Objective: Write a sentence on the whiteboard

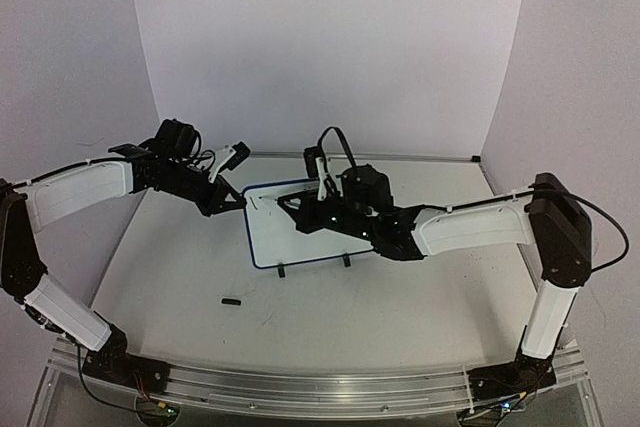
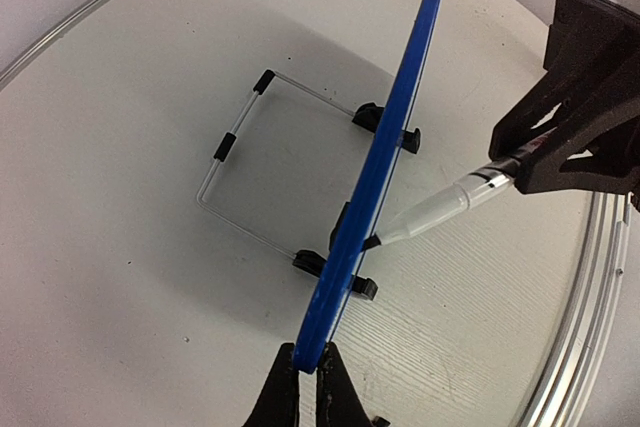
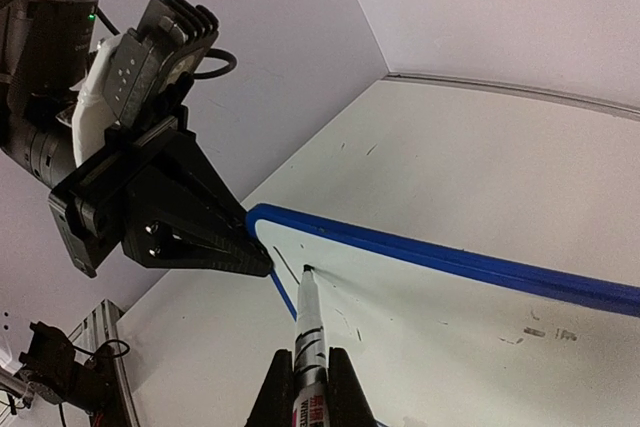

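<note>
The whiteboard point(image 1: 300, 239) stands upright on its two black feet in mid-table, blue frame around a white face point(image 3: 450, 347). My left gripper point(image 1: 238, 199) is shut on the frame's top left corner point(image 2: 312, 342); its black fingers point(image 3: 200, 232) also show in the right wrist view. My right gripper point(image 3: 310, 372) is shut on a black-and-white marker point(image 3: 309, 322). The marker's tip touches the white face close to that corner. No words of the sentence show, only one short black stroke point(image 3: 286, 265) beside the tip. In the left wrist view the board is edge-on, with the marker point(image 2: 440, 205) meeting it from the right.
A small black cap point(image 1: 231, 301) lies on the table in front of the board. A wire stand point(image 2: 235, 162) props the board from behind. Purple walls close the table at the back and sides; a metal rail point(image 1: 320, 387) runs along the near edge.
</note>
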Robot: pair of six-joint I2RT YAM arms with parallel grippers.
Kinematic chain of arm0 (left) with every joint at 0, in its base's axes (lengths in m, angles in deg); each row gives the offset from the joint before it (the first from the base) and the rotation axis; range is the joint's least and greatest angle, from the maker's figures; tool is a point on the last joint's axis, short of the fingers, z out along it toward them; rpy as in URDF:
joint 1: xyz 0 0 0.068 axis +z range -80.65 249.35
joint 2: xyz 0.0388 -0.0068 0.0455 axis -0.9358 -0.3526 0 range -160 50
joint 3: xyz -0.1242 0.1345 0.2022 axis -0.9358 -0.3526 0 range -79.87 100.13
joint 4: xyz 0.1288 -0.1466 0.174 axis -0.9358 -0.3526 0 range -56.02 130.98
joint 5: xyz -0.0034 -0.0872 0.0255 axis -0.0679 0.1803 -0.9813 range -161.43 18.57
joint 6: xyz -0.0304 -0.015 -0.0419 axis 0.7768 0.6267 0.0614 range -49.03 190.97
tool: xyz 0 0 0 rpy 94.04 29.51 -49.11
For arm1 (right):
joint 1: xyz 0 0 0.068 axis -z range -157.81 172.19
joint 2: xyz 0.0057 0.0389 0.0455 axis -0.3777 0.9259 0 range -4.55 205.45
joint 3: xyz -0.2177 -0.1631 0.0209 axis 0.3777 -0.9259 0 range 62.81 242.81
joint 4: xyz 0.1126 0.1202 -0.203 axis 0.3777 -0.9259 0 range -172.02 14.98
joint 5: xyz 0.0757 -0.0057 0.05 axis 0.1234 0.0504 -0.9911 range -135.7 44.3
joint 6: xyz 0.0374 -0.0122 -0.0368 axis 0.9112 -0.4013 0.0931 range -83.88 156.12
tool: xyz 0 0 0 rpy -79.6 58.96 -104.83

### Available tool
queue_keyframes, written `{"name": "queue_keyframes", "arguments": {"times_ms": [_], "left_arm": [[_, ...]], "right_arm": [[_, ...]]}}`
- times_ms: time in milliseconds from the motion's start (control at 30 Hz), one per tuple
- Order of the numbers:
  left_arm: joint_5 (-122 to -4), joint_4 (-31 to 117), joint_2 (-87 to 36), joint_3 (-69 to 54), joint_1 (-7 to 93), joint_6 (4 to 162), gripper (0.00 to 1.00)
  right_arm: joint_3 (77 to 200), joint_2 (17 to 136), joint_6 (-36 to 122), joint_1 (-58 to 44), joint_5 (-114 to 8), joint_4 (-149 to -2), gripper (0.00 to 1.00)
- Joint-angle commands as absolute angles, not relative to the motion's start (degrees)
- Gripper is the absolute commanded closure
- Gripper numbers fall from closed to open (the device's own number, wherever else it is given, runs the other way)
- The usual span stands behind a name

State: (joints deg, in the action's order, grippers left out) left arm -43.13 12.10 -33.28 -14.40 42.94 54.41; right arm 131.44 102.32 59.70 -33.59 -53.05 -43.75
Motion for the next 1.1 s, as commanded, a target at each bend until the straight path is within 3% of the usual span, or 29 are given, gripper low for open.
{"name": "queue_keyframes", "arguments": {"times_ms": [0, 1067], "left_arm": [[-45.6, 12.9, -32.5, -14.9, 43.1, 52.7, 1.0], [-45.6, 12.9, -32.4, -14.8, 43.1, 52.7, 1.0]], "right_arm": [[133.8, 103.8, 60.0, -33.3, -52.1, -42.2, 1.0], [131.3, 106.3, 62.6, -33.3, -53.2, -42.7, 1.0]]}}
